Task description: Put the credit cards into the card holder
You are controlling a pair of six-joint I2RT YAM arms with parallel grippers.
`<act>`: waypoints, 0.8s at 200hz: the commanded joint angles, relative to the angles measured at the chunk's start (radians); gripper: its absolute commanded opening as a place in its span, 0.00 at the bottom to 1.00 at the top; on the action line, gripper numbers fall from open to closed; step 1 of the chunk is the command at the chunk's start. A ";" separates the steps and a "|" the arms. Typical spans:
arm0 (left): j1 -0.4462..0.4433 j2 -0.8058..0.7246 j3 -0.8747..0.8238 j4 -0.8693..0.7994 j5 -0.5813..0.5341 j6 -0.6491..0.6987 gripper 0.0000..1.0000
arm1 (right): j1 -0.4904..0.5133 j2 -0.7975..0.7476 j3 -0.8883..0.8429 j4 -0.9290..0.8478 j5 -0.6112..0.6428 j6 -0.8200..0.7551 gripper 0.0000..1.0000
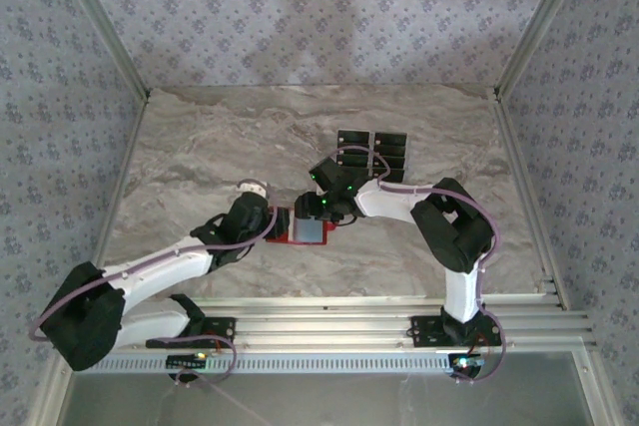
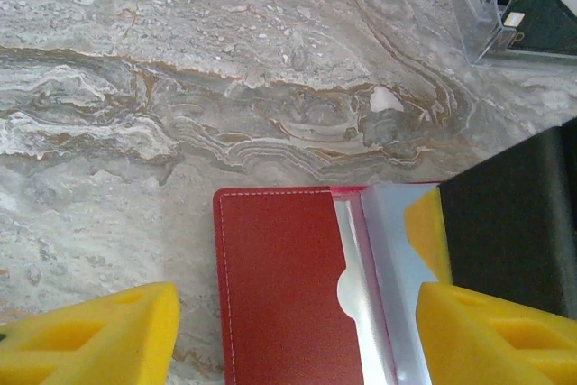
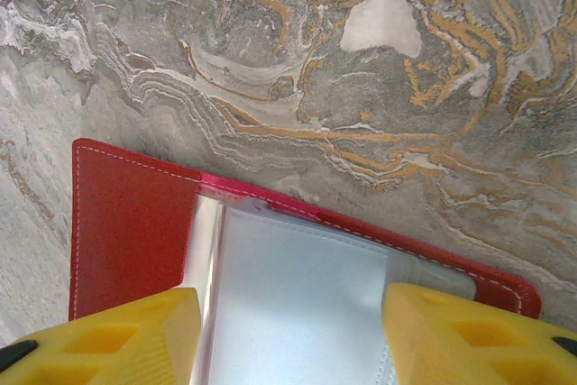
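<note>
Reading this as near the start: no card loaded that I can see. The card holder (image 1: 300,236) lies open and flat on the table (image 1: 200,147), centre-front, with both grippers over it. Its pale pockets (image 3: 297,259) look empty. The credit cards (image 1: 374,152) sit in two dark columns in a clear stand (image 2: 469,15) just behind the holder, apart from it. Left gripper (image 2: 297,313): fingers spread wide either side of the red flap, holding nothing. Right gripper (image 3: 290,313): fingers apart over the pocket side, no card between them (can't tell if the pads press down). Left to do, by my read: every pick and insert.
</note>
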 commanded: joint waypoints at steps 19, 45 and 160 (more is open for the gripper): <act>0.002 -0.007 -0.028 0.001 0.057 0.019 0.70 | 0.021 0.015 -0.008 -0.069 -0.002 0.026 0.59; 0.001 0.016 -0.031 0.026 0.084 0.027 0.70 | 0.028 0.027 0.008 -0.068 -0.011 0.030 0.59; -0.056 0.099 -0.034 0.130 0.146 0.077 0.71 | 0.039 0.067 0.042 -0.067 -0.027 0.044 0.59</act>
